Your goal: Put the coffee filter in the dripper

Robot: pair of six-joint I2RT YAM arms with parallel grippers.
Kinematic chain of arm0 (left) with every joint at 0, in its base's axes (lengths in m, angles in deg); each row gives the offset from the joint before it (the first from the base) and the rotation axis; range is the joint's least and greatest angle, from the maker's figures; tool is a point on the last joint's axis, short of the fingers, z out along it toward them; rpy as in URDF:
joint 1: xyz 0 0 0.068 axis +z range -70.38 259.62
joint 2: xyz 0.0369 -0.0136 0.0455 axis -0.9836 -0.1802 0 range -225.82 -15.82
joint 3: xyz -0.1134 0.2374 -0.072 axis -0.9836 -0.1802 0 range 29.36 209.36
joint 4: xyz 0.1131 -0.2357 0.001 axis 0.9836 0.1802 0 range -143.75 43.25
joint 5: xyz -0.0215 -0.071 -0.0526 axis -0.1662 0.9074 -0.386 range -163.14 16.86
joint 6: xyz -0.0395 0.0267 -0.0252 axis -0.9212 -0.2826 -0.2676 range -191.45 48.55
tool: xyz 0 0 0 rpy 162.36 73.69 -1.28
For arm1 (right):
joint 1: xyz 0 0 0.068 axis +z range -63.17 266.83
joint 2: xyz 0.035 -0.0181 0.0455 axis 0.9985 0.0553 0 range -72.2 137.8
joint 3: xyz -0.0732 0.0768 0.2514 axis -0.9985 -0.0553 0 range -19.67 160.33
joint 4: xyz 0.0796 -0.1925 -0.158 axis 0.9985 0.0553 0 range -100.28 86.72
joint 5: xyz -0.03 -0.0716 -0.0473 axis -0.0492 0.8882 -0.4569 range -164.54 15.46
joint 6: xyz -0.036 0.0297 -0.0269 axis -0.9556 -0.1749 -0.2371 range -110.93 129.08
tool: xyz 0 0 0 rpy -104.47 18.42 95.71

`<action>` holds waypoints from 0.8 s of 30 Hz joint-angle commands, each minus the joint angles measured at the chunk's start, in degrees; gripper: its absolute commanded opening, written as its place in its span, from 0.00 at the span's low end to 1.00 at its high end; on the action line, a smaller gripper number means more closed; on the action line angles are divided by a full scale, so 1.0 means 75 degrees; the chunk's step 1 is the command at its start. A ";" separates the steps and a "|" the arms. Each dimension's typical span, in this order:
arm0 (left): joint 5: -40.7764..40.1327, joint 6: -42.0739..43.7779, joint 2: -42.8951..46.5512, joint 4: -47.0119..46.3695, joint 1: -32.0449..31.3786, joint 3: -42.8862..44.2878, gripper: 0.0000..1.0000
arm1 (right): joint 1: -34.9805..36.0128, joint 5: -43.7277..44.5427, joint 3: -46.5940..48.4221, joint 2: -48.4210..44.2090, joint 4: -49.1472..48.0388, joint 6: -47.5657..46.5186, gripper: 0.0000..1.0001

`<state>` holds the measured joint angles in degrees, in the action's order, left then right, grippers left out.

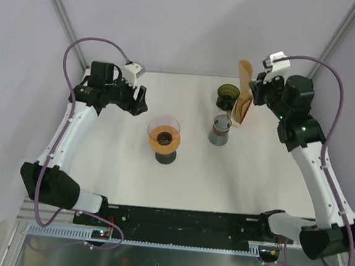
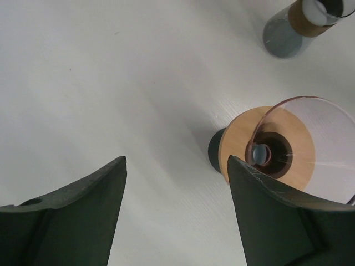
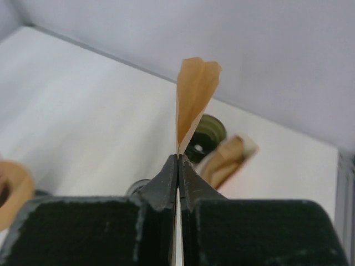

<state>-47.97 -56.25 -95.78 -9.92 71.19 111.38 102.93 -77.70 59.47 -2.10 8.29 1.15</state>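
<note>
The dripper (image 1: 163, 135) is a clear glass cone with a wooden collar on a dark base, standing mid-table. It also shows in the left wrist view (image 2: 283, 149) and at the left edge of the right wrist view (image 3: 11, 188). My right gripper (image 1: 252, 91) is shut on a folded brown coffee filter (image 1: 244, 70), held in the air at the back right. In the right wrist view the filter (image 3: 195, 94) sticks up from the closed fingertips of the right gripper (image 3: 178, 158). My left gripper (image 1: 141, 101) is open and empty, left of the dripper, and its fingers (image 2: 252, 183) frame bare table.
A glass carafe (image 1: 220, 129) with a brown collar stands right of the dripper. Behind it is a dark green round vessel (image 1: 227, 95). A pack of brown filters (image 1: 244, 112) stands just below the right gripper. Grey walls enclose the table's back and sides.
</note>
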 commanded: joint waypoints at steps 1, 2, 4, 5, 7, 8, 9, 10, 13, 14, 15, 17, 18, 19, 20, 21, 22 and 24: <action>0.0807 0.0126 0.0516 -0.0158 0.0045 0.0530 0.78 | 0.0179 -0.3398 -0.0195 -0.0509 0.0173 -0.1189 0.00; 0.0981 0.0093 0.0597 -0.0154 0.0045 0.0615 0.79 | 0.0299 -0.3885 -0.0234 -0.0593 0.0243 -0.1432 0.00; 0.1279 0.0009 0.0730 -0.0142 0.0045 0.0808 0.80 | 0.0598 -0.4528 -0.0293 -0.0798 0.0354 -0.1860 0.00; 0.1417 -0.0048 0.0786 -0.0134 0.0045 0.0895 0.80 | 0.0773 -0.4749 -0.0313 -0.0878 0.0393 -0.2048 0.00; 0.1728 -0.0214 0.0883 -0.0125 0.0045 0.1089 0.83 | 0.1229 -0.4991 -0.0336 -0.0993 0.0447 -0.2477 0.00; 0.1887 -0.0288 0.0939 -0.0119 0.0039 0.1171 0.84 | 0.1522 -0.5068 -0.0340 -0.1051 0.0462 -0.2714 0.00; 0.2108 -0.0355 0.0984 -0.0111 0.0037 0.1240 0.85 | 0.1744 -0.5118 -0.0342 -0.1092 0.0499 -0.2997 0.00; 0.2276 -0.0400 0.1047 -0.0107 0.0029 0.1293 0.86 | 0.2026 -0.5155 -0.0343 -0.1130 0.0565 -0.3214 0.00; 0.2840 -0.0414 0.1241 -0.0049 0.0017 0.1487 0.86 | 0.2674 -0.5360 -0.0335 -0.1211 0.0740 -0.3901 0.00; 0.2994 -0.0389 0.1293 -0.0005 0.0002 0.1533 0.85 | 0.2819 -0.5446 -0.0340 -0.1219 0.0796 -0.4042 0.00; 0.3130 -0.0352 0.1354 0.0022 -0.0047 0.1557 0.85 | 0.2949 -0.5554 -0.0336 -0.1217 0.0836 -0.4159 0.00; 0.3428 -0.0135 0.1421 0.0292 -0.0180 0.1539 0.83 | 0.3097 -0.5640 -0.0333 -0.1186 0.0892 -0.4276 0.00; 0.3634 0.0079 0.1448 0.0476 -0.0243 0.1524 0.83 | 0.3142 -0.5645 -0.0333 -0.1171 0.0902 -0.4299 0.00; 0.3801 0.0397 0.1484 0.0737 -0.0310 0.1505 0.82 | 0.3175 -0.5647 -0.0333 -0.1146 0.0912 -0.4305 0.00; 0.3949 0.0644 0.1515 0.0933 -0.0349 0.1496 0.82 | 0.3198 -0.5648 -0.0332 -0.1128 0.0918 -0.4302 0.00; 0.4064 0.0943 0.1559 0.1165 -0.0380 0.1508 0.81 | 0.3227 -0.5643 -0.0332 -0.1101 0.0914 -0.4289 0.00; 0.4204 0.1152 0.1587 0.1334 -0.0402 0.1521 0.81 | 0.3253 -0.5640 -0.0332 -0.1070 0.0913 -0.4276 0.00; 0.4490 0.1569 0.1628 0.1698 -0.0503 0.1568 0.80 | 0.3320 -0.5571 -0.0332 -0.1026 0.0865 -0.4246 0.00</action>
<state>-21.54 -52.51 -85.05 -4.28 68.59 121.10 126.92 -118.64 56.49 -9.99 15.22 -29.27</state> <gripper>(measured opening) 0.806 0.009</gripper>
